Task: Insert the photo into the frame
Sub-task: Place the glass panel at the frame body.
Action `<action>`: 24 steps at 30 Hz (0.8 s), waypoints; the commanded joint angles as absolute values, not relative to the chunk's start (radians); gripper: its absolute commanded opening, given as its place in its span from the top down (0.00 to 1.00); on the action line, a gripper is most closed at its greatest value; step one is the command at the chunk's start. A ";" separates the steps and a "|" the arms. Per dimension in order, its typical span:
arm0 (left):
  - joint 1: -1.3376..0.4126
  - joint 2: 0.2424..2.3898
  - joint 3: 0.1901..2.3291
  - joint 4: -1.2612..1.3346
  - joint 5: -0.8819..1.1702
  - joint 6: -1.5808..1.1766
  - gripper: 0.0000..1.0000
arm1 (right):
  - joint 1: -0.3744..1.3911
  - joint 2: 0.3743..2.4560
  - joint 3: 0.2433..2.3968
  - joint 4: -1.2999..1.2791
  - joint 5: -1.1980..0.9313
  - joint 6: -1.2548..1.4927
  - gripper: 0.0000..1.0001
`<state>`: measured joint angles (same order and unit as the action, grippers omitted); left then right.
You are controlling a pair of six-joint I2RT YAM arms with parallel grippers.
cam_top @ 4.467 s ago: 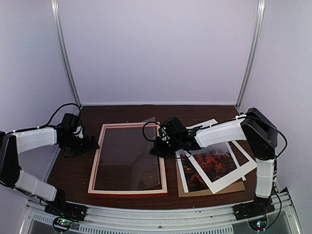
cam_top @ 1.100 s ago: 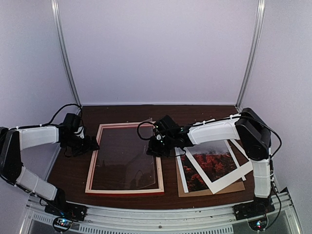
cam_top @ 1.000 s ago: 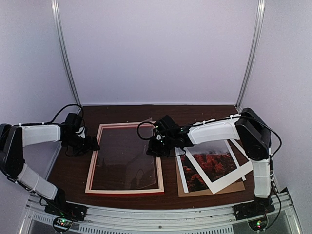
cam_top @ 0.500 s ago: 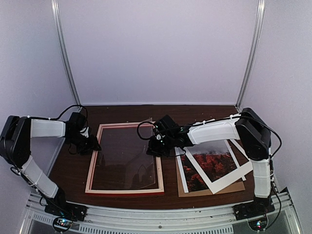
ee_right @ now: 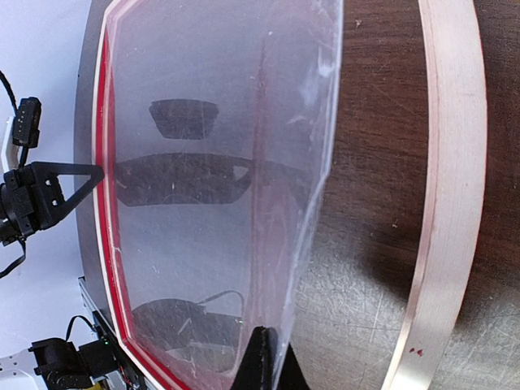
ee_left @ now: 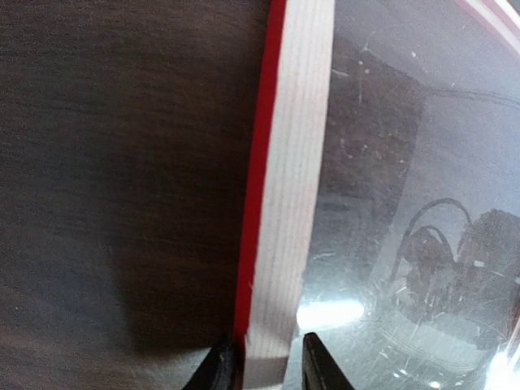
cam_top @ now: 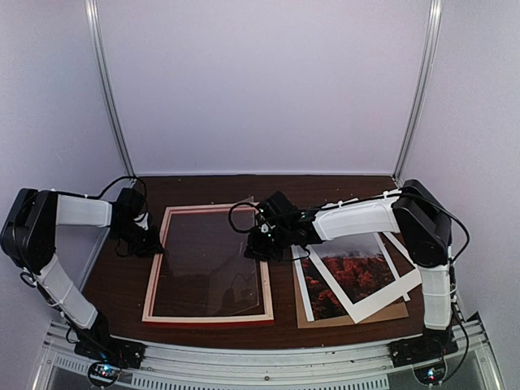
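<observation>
My left jaws (ee_left: pixel 264 367) are pressed onto the left rail of the thin rectangular red-edged pale wood picture frame (ee_left: pixel 292 203). One finger sits on its red outer side and one on the inner side. I take this grip as a way to pin it to the dark brown desk (cam_top: pixel 122 288) so it cannot slide. That arm rises from its base to a high elbow, and the forearm runs level rightward to the rail.

My right jaws (ee_right: pixel 264 364) pinch the right-hand edge of the clear transparent plastic sheet (ee_right: pixel 219 162) and hold it tilted over the frame's opening, probably to seat it or lift it clear. That forearm stretches leftward from a raised elbow.

The red-orange landscape paper photo (cam_top: pixel 357 272) lies to the right, over the plain brown backing board (cam_top: pixel 390 313), with neither jaws on it.
</observation>
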<state>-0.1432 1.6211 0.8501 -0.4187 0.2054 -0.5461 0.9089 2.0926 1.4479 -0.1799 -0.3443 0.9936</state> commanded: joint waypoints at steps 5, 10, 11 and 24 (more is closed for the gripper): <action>-0.140 1.639 0.868 -0.383 0.214 -0.526 0.77 | 0.909 2.116 1.455 -0.193 -0.366 0.971 1.00; -0.140 1.640 0.862 -0.379 0.225 -0.520 0.81 | 0.908 2.118 1.459 -0.197 -0.367 0.968 1.00; -0.142 1.642 0.861 -0.377 0.230 -0.518 0.82 | 0.908 2.119 1.463 -0.200 -0.366 0.966 1.00; -0.164 1.618 0.821 -0.339 0.265 -0.519 0.83 | 0.898 2.134 1.513 -0.258 -0.371 0.942 1.00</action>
